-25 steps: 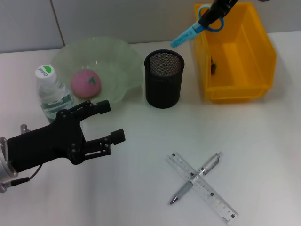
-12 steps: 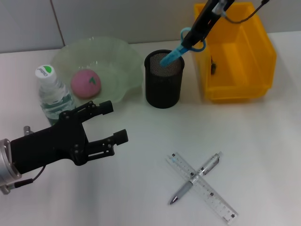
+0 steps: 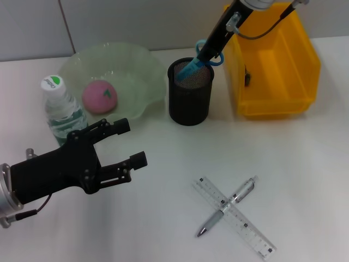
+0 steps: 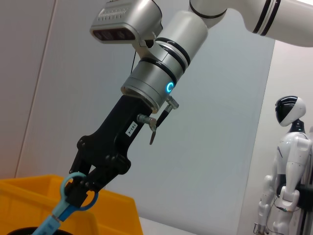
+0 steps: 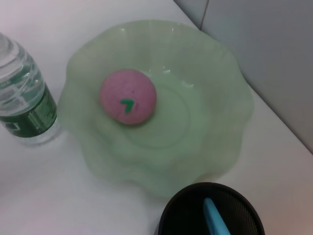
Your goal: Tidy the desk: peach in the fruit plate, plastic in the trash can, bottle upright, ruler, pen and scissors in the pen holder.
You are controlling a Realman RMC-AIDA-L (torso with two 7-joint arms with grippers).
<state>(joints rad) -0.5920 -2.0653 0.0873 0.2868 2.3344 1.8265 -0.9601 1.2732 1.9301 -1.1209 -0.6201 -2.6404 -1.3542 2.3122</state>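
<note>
Scissors with blue handles (image 3: 203,57) have dipped lower, tips now inside the black mesh pen holder (image 3: 189,93), still clamped by the right gripper (image 3: 210,50). Left gripper (image 3: 124,143) hovers spread over open tabletop.

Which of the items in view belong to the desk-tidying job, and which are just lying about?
Task items: scissors held by the right gripper, tip in the pen holder; peach in the fruit plate; upright bottle; ruler and pen crossed on the desk; yellow bin.

Not task items: none seen. Left gripper idle, open.
</note>
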